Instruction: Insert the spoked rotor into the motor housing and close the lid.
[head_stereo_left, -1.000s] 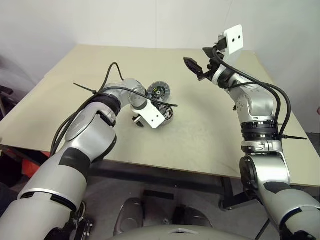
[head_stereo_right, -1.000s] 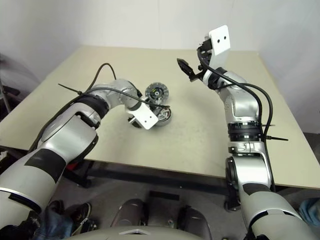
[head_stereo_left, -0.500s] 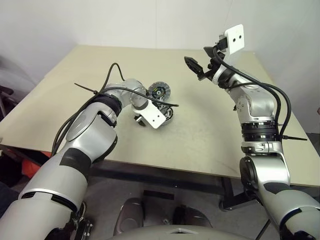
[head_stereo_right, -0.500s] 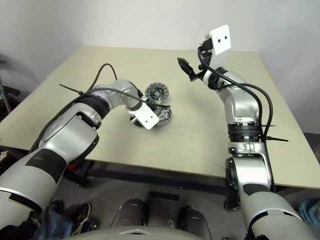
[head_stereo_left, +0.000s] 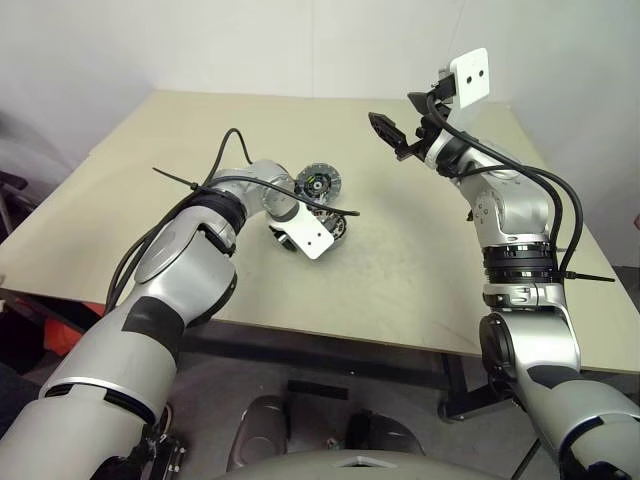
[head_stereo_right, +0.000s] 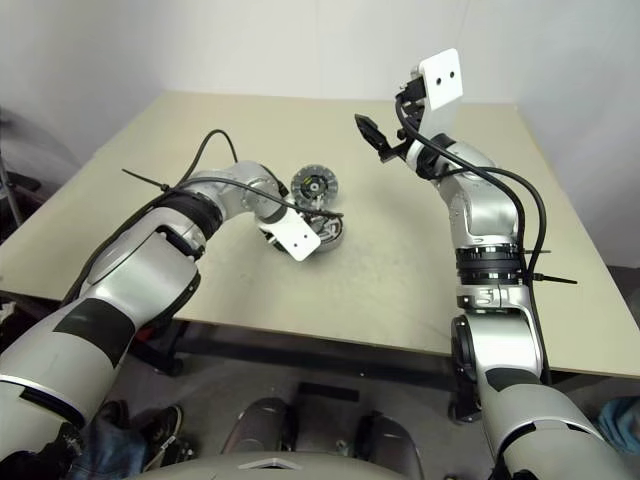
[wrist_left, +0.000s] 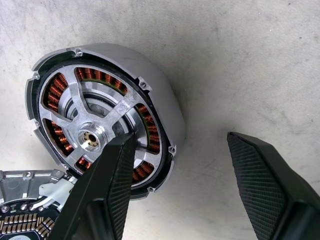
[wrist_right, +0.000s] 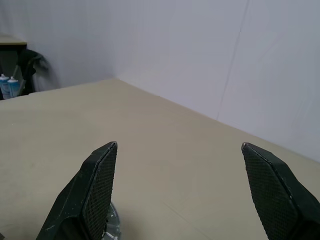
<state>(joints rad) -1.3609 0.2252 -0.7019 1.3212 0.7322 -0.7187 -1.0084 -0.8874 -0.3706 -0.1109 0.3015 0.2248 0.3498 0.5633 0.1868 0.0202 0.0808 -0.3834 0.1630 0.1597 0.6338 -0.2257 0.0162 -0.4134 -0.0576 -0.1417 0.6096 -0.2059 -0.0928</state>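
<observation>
Left gripper (wrist_left: 180, 185) open over motor housing (wrist_left: 160, 95), spoked rotor (wrist_left: 92, 132) seated inside under one finger; lid (head_stereo_left: 318, 182) just beyond. Right gripper (wrist_right: 182, 195) raised, fingers apart, empty.

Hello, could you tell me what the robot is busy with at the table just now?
It is assembling a small motor on the beige table. The shiny silver spoked rotor already sits inside the round silver-grey motor housing with copper windings. The left gripper hangs just above the housing, fingers apart and holding nothing. The flat dark-grey lid with a green centre lies beside the housing, not yet fitted. The right gripper is raised above the table, open and empty.
</observation>
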